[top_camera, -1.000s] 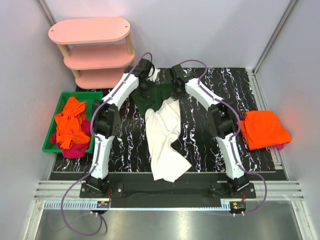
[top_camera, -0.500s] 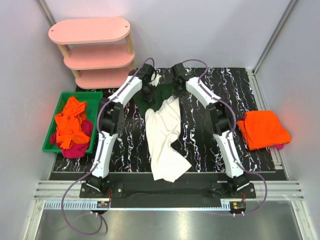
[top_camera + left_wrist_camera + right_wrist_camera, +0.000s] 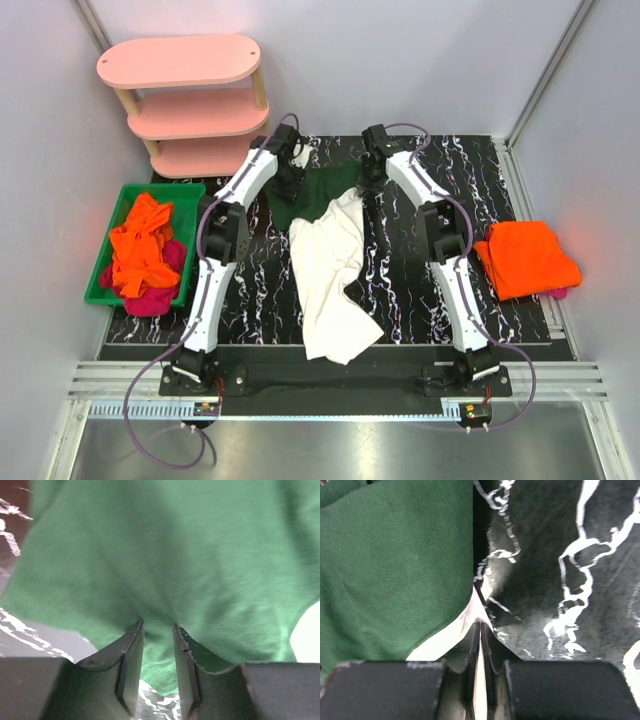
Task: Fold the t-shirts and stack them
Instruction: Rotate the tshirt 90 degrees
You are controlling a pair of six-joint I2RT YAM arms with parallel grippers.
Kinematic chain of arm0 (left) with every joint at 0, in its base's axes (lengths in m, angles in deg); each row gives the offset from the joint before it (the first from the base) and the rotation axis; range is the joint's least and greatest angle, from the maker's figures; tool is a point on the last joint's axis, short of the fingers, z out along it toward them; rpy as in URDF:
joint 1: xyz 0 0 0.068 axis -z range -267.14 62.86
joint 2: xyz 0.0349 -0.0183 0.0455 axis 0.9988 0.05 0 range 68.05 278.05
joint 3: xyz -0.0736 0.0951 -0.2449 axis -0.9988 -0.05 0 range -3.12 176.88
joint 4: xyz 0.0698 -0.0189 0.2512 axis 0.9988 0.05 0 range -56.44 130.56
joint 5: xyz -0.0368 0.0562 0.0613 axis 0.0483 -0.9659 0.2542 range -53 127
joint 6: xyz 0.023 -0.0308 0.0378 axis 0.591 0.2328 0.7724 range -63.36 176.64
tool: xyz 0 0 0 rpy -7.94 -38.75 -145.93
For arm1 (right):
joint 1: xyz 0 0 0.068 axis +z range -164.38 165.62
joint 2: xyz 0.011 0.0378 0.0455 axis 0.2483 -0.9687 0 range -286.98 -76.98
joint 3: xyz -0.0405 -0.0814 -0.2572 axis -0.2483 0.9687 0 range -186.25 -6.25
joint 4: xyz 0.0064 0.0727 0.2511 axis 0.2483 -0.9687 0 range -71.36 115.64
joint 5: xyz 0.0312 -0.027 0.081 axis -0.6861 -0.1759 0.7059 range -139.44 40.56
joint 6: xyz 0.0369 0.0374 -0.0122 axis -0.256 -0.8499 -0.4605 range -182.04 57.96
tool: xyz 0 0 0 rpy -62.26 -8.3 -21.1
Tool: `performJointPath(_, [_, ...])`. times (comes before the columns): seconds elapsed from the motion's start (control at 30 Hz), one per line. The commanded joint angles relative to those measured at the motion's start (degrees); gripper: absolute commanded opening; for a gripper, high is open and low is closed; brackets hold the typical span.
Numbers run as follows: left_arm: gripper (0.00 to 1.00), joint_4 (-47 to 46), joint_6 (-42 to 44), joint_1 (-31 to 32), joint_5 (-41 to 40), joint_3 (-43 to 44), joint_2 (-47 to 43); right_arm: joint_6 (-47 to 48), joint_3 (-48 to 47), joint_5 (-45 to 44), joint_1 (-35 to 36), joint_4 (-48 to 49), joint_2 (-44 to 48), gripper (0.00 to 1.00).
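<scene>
A white t-shirt with dark green sleeves lies lengthwise on the black marbled table, its green end at the far side. My left gripper sits at the left green sleeve. Its jaws stand a narrow gap apart, the green cloth lying beneath the tips. My right gripper is at the shirt's far right corner, shut on a thin white edge beside the green sleeve. A folded orange t-shirt rests at the table's right edge on a magenta one.
A green bin left of the table holds crumpled orange and magenta shirts. A pink three-tier shelf stands at the back left. Grey walls close in the far side and both sides.
Both grippers have drawn apart, the right one moving rightward, and the green top of the shirt is spread wider across the table. The white body has stayed in place.
</scene>
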Motion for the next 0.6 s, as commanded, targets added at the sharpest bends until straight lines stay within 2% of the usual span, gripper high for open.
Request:
performJointPath(0.0, [0.36, 0.42, 1.9, -1.38, -0.97, 4.44, 0.91, -0.56, -0.94, 0.17, -3.22, -4.14, -1.73, 0.11])
performJointPath(0.27, [0.49, -0.02, 2.7, -3.23, -3.17, 5.24, 0.91, -0.91, 2.75, 1.75, -8.05, -4.32, -0.93, 0.11])
performJointPath(0.57, [0.59, -1.77, 2.35, -3.4, -4.75, 6.56, 0.74, -1.88, -5.23, 3.95, -11.83, -5.11, -5.15, 0.15])
